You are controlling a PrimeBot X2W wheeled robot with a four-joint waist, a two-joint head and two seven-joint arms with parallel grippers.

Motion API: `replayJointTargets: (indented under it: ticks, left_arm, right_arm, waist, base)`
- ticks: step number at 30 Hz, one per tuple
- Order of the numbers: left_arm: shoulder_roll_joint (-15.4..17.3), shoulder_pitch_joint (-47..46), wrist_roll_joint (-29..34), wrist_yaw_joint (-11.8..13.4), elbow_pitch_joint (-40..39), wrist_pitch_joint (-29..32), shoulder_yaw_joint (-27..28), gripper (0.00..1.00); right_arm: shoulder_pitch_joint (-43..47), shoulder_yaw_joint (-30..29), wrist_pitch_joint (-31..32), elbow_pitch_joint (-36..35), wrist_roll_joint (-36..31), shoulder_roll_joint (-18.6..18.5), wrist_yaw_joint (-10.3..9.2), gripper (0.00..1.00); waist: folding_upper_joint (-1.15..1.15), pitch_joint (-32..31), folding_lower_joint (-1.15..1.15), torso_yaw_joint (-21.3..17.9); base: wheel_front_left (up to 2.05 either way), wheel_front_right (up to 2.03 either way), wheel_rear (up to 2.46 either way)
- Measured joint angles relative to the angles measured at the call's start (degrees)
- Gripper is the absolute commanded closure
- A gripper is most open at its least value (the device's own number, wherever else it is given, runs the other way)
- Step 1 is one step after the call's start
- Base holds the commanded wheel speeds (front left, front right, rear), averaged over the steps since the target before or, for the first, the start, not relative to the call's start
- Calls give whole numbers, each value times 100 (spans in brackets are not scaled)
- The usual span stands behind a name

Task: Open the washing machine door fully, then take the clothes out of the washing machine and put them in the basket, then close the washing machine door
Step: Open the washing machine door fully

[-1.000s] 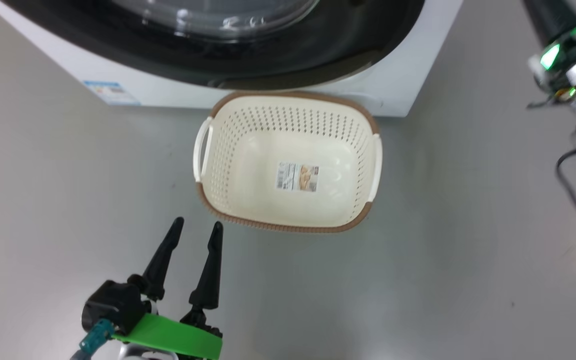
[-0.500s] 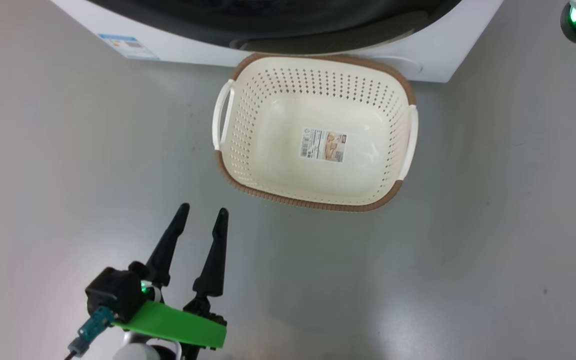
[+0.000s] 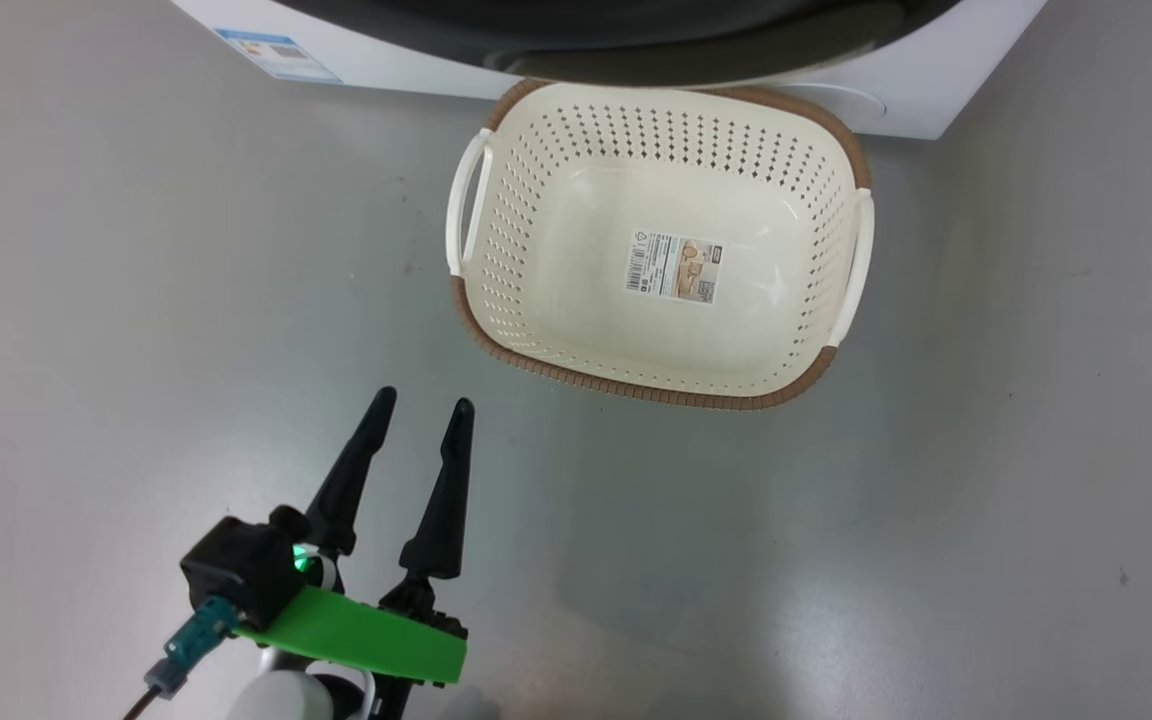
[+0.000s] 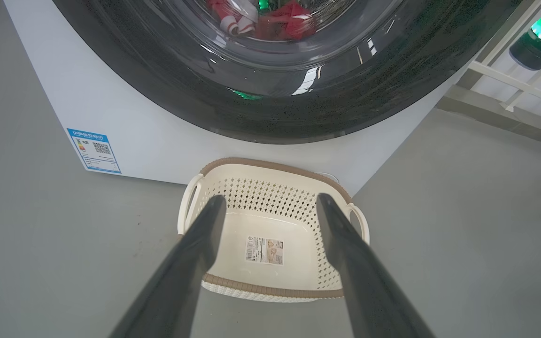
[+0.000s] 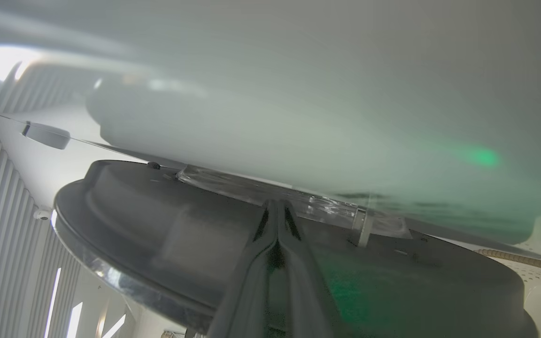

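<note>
The cream basket (image 3: 642,392) with a brown rim stands on the grey floor against the white washing machine (image 3: 936,100), with nothing in it but a sticker. My left gripper (image 3: 422,401) hovers open below and to the left of it. In the left wrist view its fingers (image 4: 271,201) frame the basket (image 4: 270,291). Above it is the washing machine door (image 4: 298,108), black-rimmed, and red and white clothes (image 4: 294,21) show through its glass. My right gripper (image 5: 277,204) is shut, its tips against the dark door (image 5: 158,225) where it meets the blurred white machine front.
A blue label (image 4: 93,150) is stuck low on the machine's left front. Bare grey floor (image 3: 986,500) spreads all round the basket. A white frame and cables (image 4: 510,80) stand to the right of the machine.
The head camera has shifted, so the basket and machine sit further right and the machine higher in the picture. The right arm has slid out at the top right. Both grippers keep their states.
</note>
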Motion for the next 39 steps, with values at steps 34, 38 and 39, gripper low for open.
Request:
replayJointTargets:
  ticks: [34,38,39]
  left_arm:
    - [7,688,125,0,103,0,94,0]
    - [7,688,156,0,99,0,123,0]
    - [7,690,165,0,98,0,137,0]
  right_arm:
    - [2338,194,789,-1054,-697,766,-27,100]
    - [2513,264,911,-1200,-757,851,-27,100]
    - [2558,267,933,-1236,-777,876,-27,100]
  waist:
    - [0,-1496,0,-104]
    - [0,-1548,0,-95]
    - [0,-1560,0,-95]
  base:
    - [0,0,0]
    - [0,0,0]
    - [0,0,0]
